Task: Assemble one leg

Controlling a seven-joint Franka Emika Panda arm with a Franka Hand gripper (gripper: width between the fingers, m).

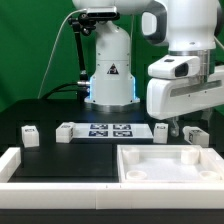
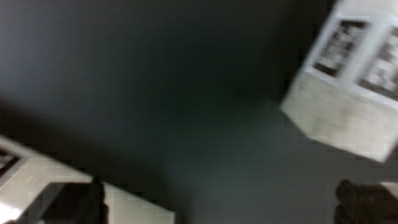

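Note:
Several legs lie on the black table in the exterior view: one at the far left (image 1: 30, 134), one beside the marker board (image 1: 65, 131), one (image 1: 160, 130) and another (image 1: 197, 135) at the right. Each is a small white block with a tag. My gripper (image 1: 178, 127) hangs just above the table between the two right legs, behind the large white tray (image 1: 135, 170). In the wrist view my gripper (image 2: 222, 196) is open, with only dark table between the fingers (image 2: 71, 203). Two legs show partly in that view.
The marker board (image 1: 110, 130) lies mid-table. A white wall (image 1: 40, 172) runs along the front and left of the table. The robot base (image 1: 108, 65) stands behind. A blurred white part (image 2: 36, 185) sits by one finger.

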